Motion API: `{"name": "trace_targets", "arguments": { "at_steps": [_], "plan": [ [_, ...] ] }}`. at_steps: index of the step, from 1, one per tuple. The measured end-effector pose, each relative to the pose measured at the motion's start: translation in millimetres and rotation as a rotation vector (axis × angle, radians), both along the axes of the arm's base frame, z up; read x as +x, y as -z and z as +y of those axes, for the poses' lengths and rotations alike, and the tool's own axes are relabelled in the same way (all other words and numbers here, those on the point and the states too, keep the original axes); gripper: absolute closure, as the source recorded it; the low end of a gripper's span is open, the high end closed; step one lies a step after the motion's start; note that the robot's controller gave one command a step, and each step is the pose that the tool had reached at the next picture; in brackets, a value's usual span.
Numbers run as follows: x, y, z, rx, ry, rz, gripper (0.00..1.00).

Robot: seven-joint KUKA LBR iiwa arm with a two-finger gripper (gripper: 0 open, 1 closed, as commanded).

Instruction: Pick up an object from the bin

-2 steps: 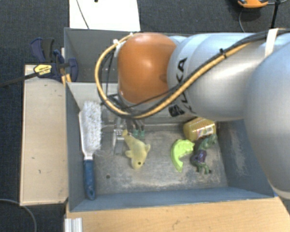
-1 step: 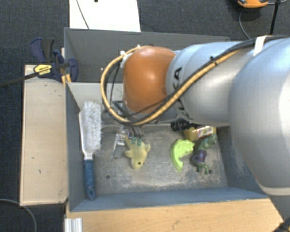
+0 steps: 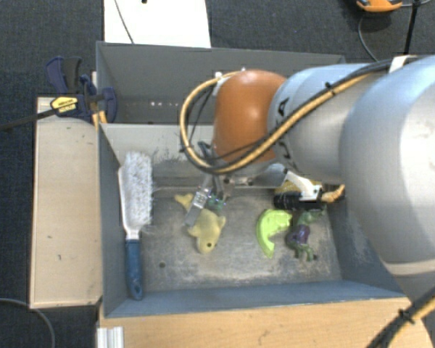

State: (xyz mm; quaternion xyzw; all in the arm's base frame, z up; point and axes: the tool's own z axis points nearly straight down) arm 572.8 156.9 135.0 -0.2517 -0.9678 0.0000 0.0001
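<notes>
In the camera view, you see the arm come in from the right and bend down into the grey metal bin (image 3: 225,296), its orange wrist cover (image 3: 243,114) hanging over the back half with cables looped round it. Below the cover, the gripper (image 3: 206,203) sits low near the middle of the bin floor, right at the upper end of a pale yellow soft toy (image 3: 207,232). That toy lies flat on the floor, just in front of the gripper tip, with a smaller yellow part poking out to the left. You cannot tell from here whether the claw is apart or together, nor whether it touches the toy.

To the left, a brush (image 3: 135,194) with white bristles and a blue handle lies along the bin's left wall, well apart from the gripper. To the right of the yellow toy, you find a bright green curved piece (image 3: 270,227), and just beside it a small purple and green figure (image 3: 301,238). Behind those two, a black thing (image 3: 293,198) with a white and yellow end lies partly under the arm.
</notes>
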Motion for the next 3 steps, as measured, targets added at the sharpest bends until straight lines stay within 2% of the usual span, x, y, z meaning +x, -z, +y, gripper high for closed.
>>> {"name": "trace_targets", "arguments": {
  "at_steps": [1,2,3],
  "plan": [
    [3.2,3,-12,0.000,-0.188,-0.001,0.00],
    [-4.6,42,-6,0.001,0.125,-0.002,0.00],
    [-11.6,64,-27,0.002,0.016,-0.003,1.00]
  ]
}}
